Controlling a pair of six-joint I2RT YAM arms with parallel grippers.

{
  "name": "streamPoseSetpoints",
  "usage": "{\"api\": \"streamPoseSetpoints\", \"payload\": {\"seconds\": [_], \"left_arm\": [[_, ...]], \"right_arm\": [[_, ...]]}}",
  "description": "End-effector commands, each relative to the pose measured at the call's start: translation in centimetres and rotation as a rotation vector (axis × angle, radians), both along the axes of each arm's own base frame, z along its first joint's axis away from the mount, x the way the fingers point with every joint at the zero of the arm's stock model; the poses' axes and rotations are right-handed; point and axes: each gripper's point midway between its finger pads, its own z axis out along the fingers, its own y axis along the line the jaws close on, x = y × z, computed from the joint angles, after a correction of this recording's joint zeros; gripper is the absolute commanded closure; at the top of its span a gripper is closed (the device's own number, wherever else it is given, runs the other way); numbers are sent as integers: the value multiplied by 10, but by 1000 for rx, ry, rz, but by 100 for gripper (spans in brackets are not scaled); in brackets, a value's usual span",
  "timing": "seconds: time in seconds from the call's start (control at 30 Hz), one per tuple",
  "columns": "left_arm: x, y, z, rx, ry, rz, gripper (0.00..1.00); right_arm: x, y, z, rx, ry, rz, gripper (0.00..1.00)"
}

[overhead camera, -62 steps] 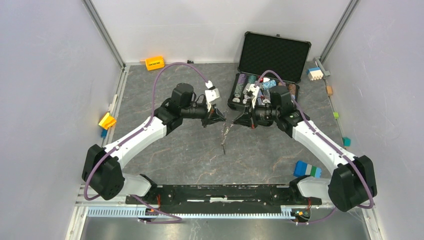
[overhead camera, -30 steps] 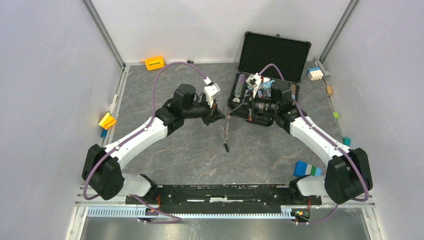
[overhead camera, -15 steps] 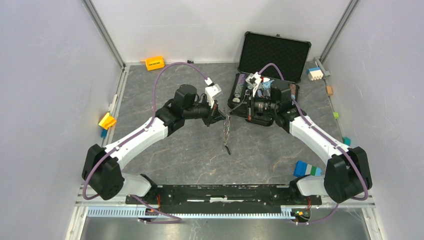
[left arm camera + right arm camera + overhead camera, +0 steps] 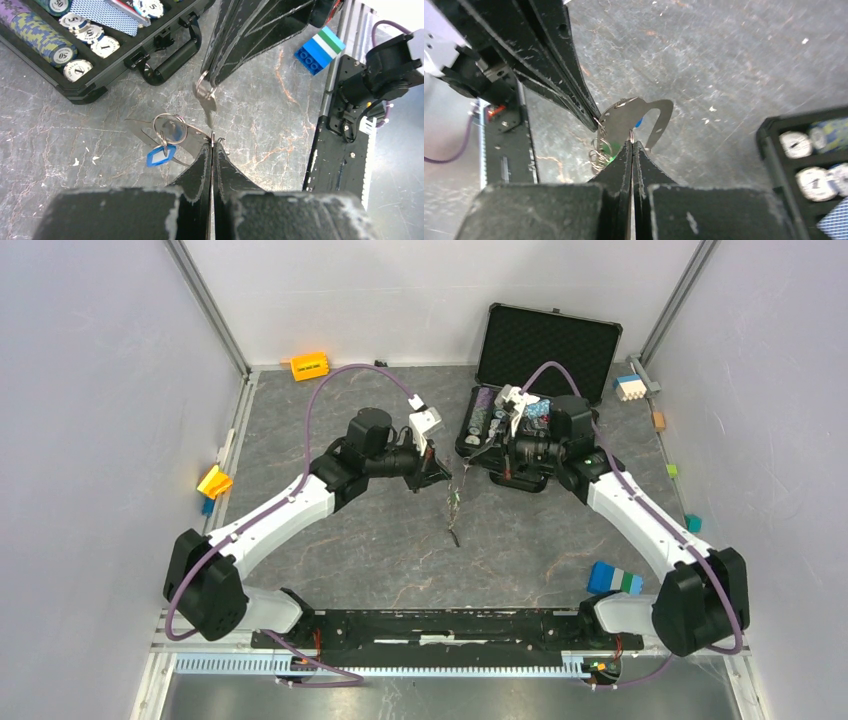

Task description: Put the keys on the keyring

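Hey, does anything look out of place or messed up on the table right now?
Nothing spilled or broken. The poker case lies open, chips seated in their slots. The left gripper holds the keyring in the air, the right gripper a key; only the chain hangs loose, trailing toward the tabletop.

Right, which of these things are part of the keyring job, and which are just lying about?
In the job: key, pinched by the right gripper; keyring, pinched by the left gripper.
Lying about: poker chip case, blue-and-green block, orange block, yellow block.
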Motion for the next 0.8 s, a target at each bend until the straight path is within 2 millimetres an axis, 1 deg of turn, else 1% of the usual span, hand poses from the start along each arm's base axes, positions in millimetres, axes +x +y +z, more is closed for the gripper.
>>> {"api": "streamPoseSetpoints", "payload": {"seconds": [0.0, 0.1, 0.13, 0.27, 0.4, 0.53, 0.63, 0.77], "left_arm": [[-4, 0, 48, -131, -47, -29, 98], [1, 6, 58, -164, -41, -21, 98], [-1, 5, 60, -170, -43, -37, 98], [-17, 0, 71, -195, -73, -160, 98], [-28, -2, 71, -204, -82, -241, 98], [-31, -4, 69, -209, -66, -269, 98], [-33, -5, 65, -204, -52, -280, 98], [-35, -3, 56, -172, -105, -312, 98]], "right_arm": [[-8, -9, 34, -83, -297, 107, 100], [-22, -11, 33, -100, -351, 180, 100], [-28, -11, 31, -101, -362, 213, 100], [-40, -13, 24, -133, -417, 285, 100], [-46, -15, 20, -183, -472, 317, 100], [-54, -8, 22, -208, -506, 344, 100], [-56, -2, 26, -217, -518, 347, 100], [-56, 3, 36, -196, -501, 330, 100]]}}
